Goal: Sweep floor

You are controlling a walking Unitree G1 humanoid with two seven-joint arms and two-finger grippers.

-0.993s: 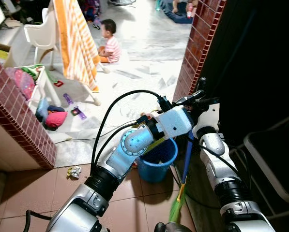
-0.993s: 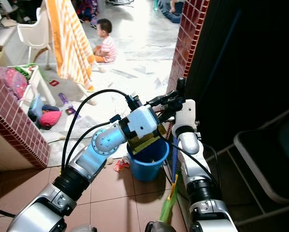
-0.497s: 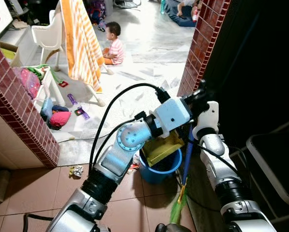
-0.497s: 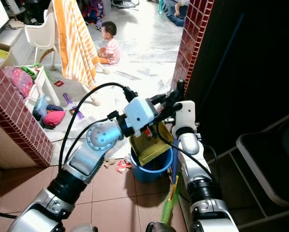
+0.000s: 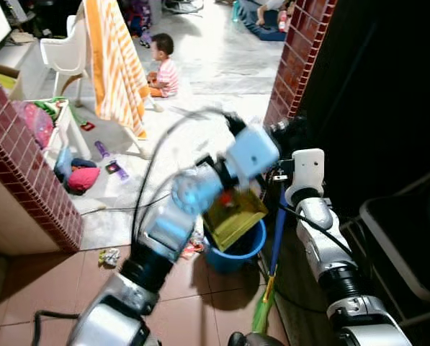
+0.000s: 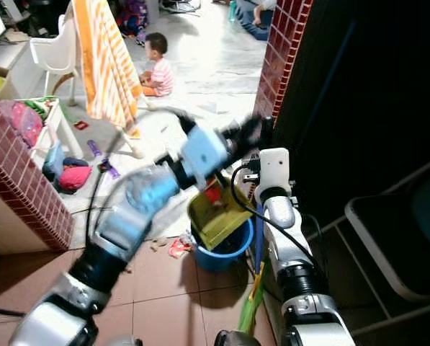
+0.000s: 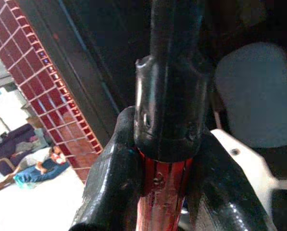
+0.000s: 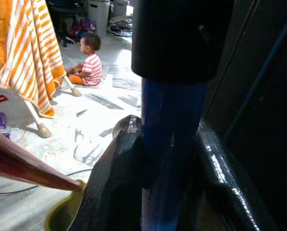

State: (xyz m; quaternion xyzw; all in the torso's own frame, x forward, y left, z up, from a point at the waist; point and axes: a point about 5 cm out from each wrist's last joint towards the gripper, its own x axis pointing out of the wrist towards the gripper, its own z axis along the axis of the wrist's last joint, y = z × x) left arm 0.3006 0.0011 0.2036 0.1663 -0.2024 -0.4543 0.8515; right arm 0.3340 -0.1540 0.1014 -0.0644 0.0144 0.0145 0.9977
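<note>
- Dustpan [image 5: 233, 214], yellow-green with a red handle, hangs tilted over the blue bucket [image 5: 238, 249], its scoop mouth angled down toward the bucket's opening; a red scrap seems to sit on the pan, though blur makes that uncertain.
- Left gripper [image 7: 157, 192] is clamped on the dustpan's red handle, one black finger on each side, just below a black cap on the shaft.
- Left arm [image 5: 178, 209] is smeared by motion blur in the head views, so its outline and cable are hard to trace.
- Right gripper [image 8: 162, 183] is closed around the blue broom handle [image 5: 278, 231], which stands nearly upright just beside the bucket.
- Green broom bristles [image 5: 261, 313] rest on the brown tiled floor [image 5: 193, 303] near the picture's lower edge, partly cut off.
- Crumpled litter [image 5: 109, 256] lies on the tiles near the brick pillar [image 5: 27, 173]; more scraps [image 6: 177, 248] lie by the bucket's base.
- Beyond, a child [image 5: 160, 65] sits on the pale floor beside an orange striped towel [image 5: 114, 61] and a white chair [image 5: 60, 54].
- Dark doorway area on the right hides most detail.
</note>
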